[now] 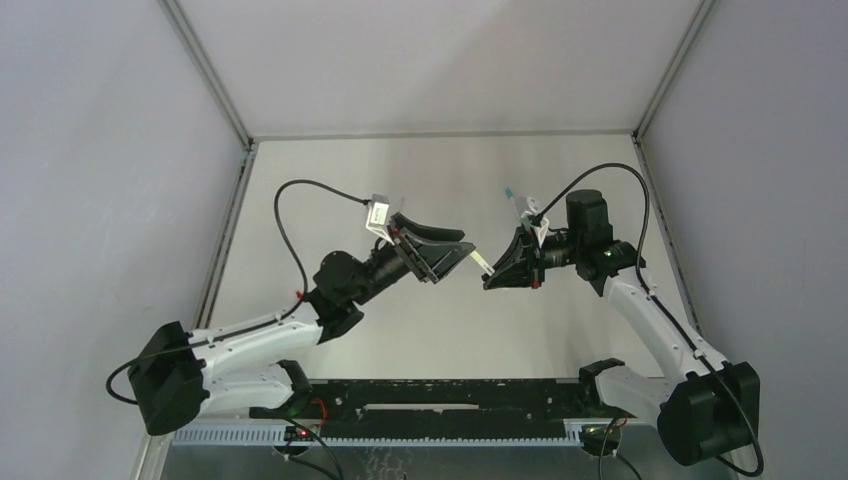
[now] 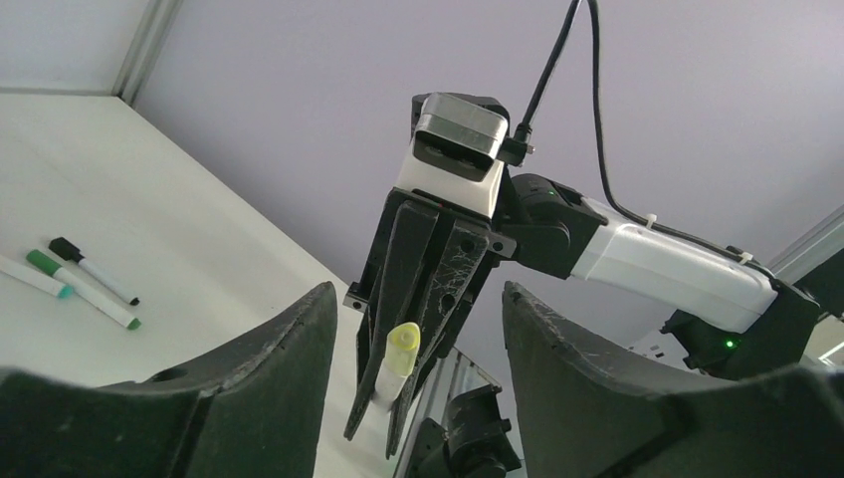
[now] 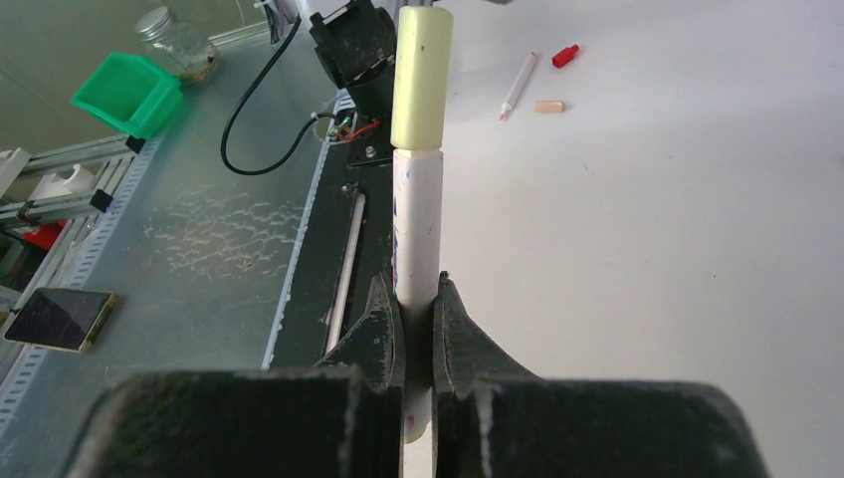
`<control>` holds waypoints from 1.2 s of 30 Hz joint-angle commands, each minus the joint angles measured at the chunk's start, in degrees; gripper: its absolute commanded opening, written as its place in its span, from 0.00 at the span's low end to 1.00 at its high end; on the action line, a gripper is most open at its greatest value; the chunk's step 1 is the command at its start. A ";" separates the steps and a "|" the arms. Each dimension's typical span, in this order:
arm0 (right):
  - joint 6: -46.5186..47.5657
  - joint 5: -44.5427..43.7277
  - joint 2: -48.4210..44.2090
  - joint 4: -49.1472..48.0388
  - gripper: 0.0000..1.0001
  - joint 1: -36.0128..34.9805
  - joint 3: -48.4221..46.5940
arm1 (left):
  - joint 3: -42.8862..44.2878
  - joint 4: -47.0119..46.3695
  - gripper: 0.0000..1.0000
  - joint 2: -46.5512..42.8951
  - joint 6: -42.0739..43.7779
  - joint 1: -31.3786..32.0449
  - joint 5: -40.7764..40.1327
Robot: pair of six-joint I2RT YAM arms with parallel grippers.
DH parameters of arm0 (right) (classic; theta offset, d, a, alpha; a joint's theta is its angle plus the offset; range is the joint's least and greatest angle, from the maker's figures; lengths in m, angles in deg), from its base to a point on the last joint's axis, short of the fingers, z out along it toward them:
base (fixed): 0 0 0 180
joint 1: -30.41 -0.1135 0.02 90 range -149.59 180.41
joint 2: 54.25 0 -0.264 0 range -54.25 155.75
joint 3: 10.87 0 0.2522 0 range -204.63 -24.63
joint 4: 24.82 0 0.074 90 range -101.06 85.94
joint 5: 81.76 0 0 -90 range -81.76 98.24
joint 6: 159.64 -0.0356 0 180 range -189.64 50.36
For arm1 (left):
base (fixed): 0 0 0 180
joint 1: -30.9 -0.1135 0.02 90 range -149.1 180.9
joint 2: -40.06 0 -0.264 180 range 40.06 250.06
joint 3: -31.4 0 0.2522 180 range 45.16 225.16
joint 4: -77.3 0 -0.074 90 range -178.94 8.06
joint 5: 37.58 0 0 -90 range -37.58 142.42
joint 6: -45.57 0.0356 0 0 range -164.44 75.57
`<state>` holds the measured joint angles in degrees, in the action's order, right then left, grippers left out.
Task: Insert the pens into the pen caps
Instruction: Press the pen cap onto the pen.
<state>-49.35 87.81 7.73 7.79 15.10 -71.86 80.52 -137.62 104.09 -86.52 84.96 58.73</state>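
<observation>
Yellow-green cap [image 3: 422, 78] sits on the white pen [image 3: 416, 229], held by the right gripper [image 3: 416, 301].

In right gripper [image 3: 418, 299], capped pen [image 3: 416, 199] clamped, raised over table [image 3: 647, 249]. Just left of it, facing and apart, left gripper [image 1: 455, 262]. On table beyond: loose pen [image 3: 520, 85], two caps [image 3: 564, 55] beside it.

Left fingers [image 2: 249, 398] apart, right fingers [image 3: 468, 349] closed.

A white tabletop [image 1: 400, 170] sits boxed in by plain pale grey walls [image 1: 90, 200] joined at aluminium corner posts [image 1: 205, 68]. Off its near edge, a green bin [image 3: 127, 92] and a glass jar [image 3: 177, 45] stand near a scuffed grey metal sheet [image 3: 219, 229]. The light is even.
</observation>
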 commanded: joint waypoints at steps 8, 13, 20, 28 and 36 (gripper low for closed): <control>-0.69 -0.12 0.38 -1.16 0.00 0.11 -2.08 | 3.70 -6.94 0.60 4.44 -3.45 0.09 1.87; -1.36 -0.74 0.81 -1.60 0.00 -0.07 -2.08 | 4.31 -7.47 0.56 5.54 -3.53 0.53 1.87; -2.51 -1.56 0.78 -2.30 0.00 -0.16 -2.08 | 4.44 -7.83 0.53 6.59 -3.37 1.28 1.39; -3.52 -1.79 0.66 -2.86 0.00 -0.16 -2.08 | 4.90 -7.74 0.47 7.68 -3.20 1.92 1.05; -3.91 -2.03 0.61 -3.11 0.00 -0.25 -2.08 | 5.24 -7.31 0.26 7.95 -3.00 2.01 0.81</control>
<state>-52.19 86.63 8.53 6.28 14.95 -71.86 81.72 -143.26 111.93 -89.49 86.36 58.53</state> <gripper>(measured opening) 0.067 0.306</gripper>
